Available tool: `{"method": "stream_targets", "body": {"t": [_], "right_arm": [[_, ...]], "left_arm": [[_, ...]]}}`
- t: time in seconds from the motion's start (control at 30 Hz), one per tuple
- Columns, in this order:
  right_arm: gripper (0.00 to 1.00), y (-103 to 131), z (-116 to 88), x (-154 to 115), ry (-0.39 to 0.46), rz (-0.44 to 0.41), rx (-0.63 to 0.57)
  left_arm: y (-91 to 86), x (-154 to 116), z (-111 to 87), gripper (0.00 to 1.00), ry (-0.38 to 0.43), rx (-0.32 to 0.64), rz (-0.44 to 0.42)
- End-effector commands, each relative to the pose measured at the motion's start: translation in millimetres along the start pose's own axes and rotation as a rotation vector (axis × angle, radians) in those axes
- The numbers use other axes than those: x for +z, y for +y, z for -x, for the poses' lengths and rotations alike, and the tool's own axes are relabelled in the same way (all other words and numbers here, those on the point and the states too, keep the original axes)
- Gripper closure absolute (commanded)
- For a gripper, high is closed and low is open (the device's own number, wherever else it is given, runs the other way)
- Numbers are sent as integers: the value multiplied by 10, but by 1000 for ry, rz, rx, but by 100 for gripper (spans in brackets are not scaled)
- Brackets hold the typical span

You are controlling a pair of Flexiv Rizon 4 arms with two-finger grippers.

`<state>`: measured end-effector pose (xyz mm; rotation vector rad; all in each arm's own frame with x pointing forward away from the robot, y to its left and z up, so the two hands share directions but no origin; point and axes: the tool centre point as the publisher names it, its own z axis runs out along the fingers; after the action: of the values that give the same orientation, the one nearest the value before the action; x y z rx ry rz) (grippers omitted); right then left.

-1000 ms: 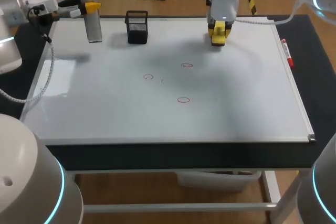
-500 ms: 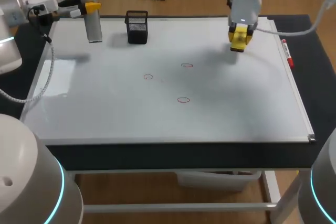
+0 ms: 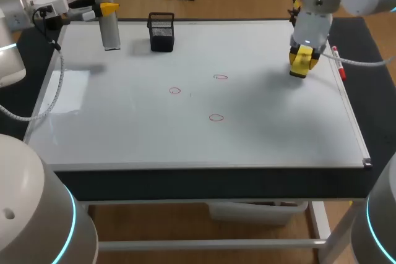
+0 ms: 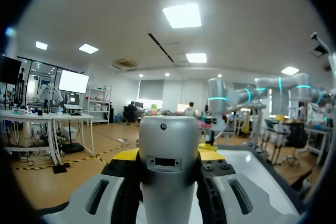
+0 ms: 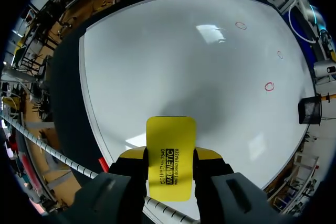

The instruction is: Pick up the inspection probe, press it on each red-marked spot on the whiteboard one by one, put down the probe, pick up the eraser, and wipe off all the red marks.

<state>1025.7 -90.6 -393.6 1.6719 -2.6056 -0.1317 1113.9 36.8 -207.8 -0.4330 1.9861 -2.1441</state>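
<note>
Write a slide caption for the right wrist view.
Right gripper clamps the yellow eraser over the whiteboard, three red marks unwiped ahead.

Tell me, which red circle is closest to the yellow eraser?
The red circle farthest back on the whiteboard. The other two sit farther from the yellow eraser: the left circle and the front circle.

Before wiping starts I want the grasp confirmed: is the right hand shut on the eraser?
Shut. The right hand clamps the yellow eraser between both yellow fingertips, seen in the right wrist view.
</note>
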Motion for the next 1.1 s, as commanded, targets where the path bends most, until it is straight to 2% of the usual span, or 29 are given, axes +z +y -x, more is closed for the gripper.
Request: {"method": "stream_targets", "body": {"t": [0.03, 0.17, 0.97, 1.1], "right_arm": [[100, 55, -97, -11, -31, -72, 0], [100, 28, -106, -1, -32, -51, 1], [100, 28, -106, -1, -32, -51, 1], [100, 28, -106, -1, -32, -51, 1]], "left_arm": [[-9, 6, -15, 100, -4, 2, -1], [-9, 6, -15, 100, -4, 2, -1], [-9, 6, -15, 100, -4, 2, -1], [6, 209, -166, 100, 56, -7, -3]]}}
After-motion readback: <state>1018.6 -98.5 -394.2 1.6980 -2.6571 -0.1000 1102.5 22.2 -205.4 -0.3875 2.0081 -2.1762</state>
